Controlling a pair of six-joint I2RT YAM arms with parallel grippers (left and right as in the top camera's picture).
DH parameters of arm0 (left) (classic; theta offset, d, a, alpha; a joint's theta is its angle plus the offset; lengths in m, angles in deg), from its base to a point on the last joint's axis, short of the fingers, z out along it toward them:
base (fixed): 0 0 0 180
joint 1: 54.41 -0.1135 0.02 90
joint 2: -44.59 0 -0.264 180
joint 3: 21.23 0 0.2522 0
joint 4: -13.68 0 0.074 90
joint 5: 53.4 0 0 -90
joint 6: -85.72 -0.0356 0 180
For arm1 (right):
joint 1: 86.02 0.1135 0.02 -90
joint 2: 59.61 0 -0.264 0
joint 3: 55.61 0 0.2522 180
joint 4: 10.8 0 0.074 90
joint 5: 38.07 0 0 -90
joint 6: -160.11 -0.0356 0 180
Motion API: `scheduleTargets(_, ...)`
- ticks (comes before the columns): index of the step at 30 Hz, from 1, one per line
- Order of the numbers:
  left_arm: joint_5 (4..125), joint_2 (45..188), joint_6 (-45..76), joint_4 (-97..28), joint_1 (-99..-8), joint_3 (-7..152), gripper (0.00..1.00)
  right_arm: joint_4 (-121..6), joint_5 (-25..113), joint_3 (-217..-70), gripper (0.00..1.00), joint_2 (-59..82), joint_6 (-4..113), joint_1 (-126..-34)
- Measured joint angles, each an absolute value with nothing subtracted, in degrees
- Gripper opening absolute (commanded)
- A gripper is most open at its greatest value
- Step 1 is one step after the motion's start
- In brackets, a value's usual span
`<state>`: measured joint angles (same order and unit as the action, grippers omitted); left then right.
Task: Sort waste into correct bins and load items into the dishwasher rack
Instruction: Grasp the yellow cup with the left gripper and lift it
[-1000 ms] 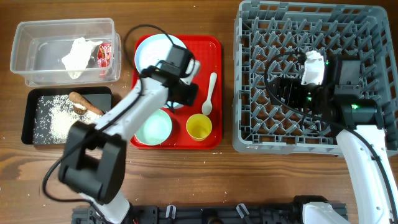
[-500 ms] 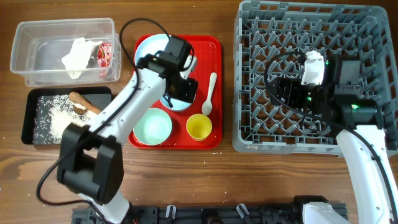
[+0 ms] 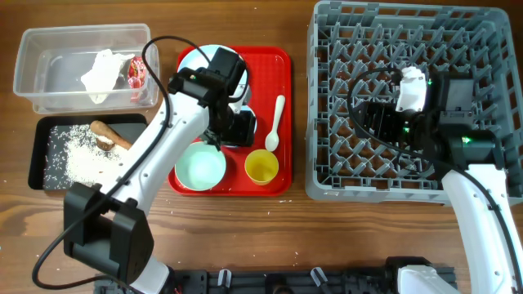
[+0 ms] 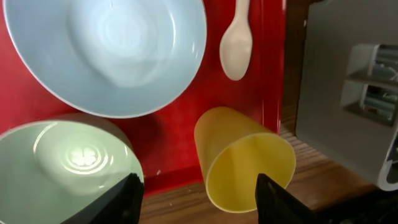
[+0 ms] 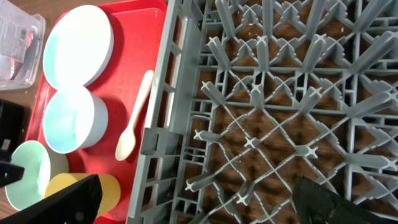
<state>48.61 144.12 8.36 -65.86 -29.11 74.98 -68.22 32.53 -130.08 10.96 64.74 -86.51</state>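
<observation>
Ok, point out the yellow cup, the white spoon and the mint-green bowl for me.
yellow cup (image 3: 261,167), overhead view, inside its open mouth.
white spoon (image 4: 236,53), left wrist view, on its scoop end.
mint-green bowl (image 3: 200,169), overhead view, inner floor.

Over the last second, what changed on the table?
Left arm swung, its wrist shifting slightly toward the red tray's near edge, over the plate. Left fingers stand apart, empty; a release isn't visible. Right arm, mint bowl, yellow cup, spoon, clear tub, black tray, rack stayed put.
</observation>
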Motion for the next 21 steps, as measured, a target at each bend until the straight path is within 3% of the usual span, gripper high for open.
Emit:
scheduleTargets(4, 48.7, 144.1, 10.6, -62.8, -27.7, 71.2, 0.55, -68.2, 32.5, -130.1, 1.00, 11.0, 64.7, -86.5)
scheduleTargets(8, 49.0, 144.1, 12.1, -59.5, -26.0, 67.7, 0.40, -68.2, 32.5, -130.1, 1.00, 11.0, 64.7, -86.5)
scheduleTargets(16, 49.1, 144.1, 14.2, -54.8, -25.3, 63.9, 0.33, -68.2, 32.5, -130.1, 1.00, 11.0, 64.7, -86.5)
scheduleTargets(21, 49.1, 144.1, 15.1, -53.4, -25.3, 62.2, 0.22, -68.2, 32.5, -130.1, 1.00, 11.0, 64.7, -86.5)
